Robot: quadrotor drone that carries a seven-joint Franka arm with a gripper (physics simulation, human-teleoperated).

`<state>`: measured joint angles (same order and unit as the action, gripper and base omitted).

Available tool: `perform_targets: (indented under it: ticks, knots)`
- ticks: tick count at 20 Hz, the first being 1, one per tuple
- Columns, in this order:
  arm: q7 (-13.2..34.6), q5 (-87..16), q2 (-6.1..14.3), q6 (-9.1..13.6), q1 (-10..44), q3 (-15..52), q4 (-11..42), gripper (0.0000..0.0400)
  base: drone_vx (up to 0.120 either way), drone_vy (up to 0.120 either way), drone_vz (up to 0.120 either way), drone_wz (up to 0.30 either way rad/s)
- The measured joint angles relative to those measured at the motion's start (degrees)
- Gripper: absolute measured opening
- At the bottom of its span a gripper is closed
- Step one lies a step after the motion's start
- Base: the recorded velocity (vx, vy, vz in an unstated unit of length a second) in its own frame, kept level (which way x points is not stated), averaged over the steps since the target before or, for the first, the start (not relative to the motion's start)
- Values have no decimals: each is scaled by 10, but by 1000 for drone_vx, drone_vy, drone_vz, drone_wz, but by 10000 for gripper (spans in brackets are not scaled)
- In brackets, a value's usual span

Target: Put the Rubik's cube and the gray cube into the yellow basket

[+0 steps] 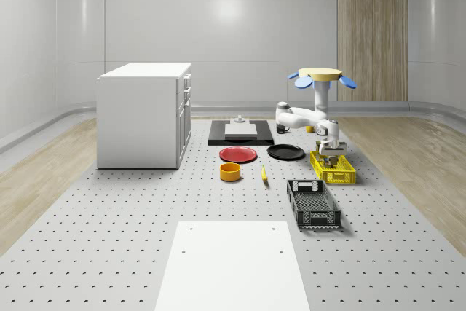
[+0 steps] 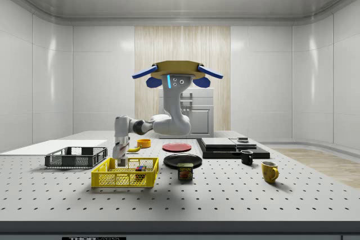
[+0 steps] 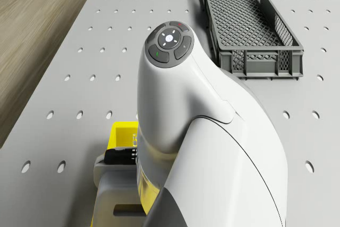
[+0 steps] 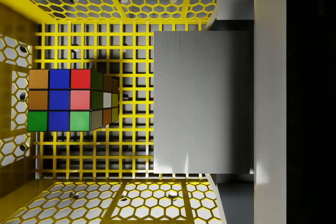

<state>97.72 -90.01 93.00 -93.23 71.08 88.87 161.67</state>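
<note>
A simulated drone (image 2: 176,72) hovers over the perforated counter (image 1: 109,238), just beside the yellow basket (image 1: 333,168), with its white arm (image 2: 163,123) bent down so the claw (image 2: 119,158) hangs inside the basket's mouth. In the wrist view, the Rubik's cube (image 4: 70,99) rests on the basket's lattice floor, so that half of the task looks done. The gray cube (image 4: 202,102) sits right next to it, large and close to the wrist camera, with a flat finger (image 4: 270,77) pressed along one side; the claw appears clamped on the gray cube and holding it low in the basket, probably so that it drops only a short way on release. Whether the gray cube already touches the floor cannot be told. The opposite finger is hidden. In the side view the basket wall screens the claw tips and most of both cubes. In the drone view the arm's casing (image 3: 180,120) covers nearly all of the basket, leaving a yellow corner. A dark crate (image 1: 313,204) lies nearer the whole-scene camera, well apart from the basket.
</note>
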Motion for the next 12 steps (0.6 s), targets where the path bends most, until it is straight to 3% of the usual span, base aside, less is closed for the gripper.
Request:
perform_targets:
  ticks: [12]
  knots:
    - [3,-73,-1,-24,8,-77,-7,250,0,0,0,0]
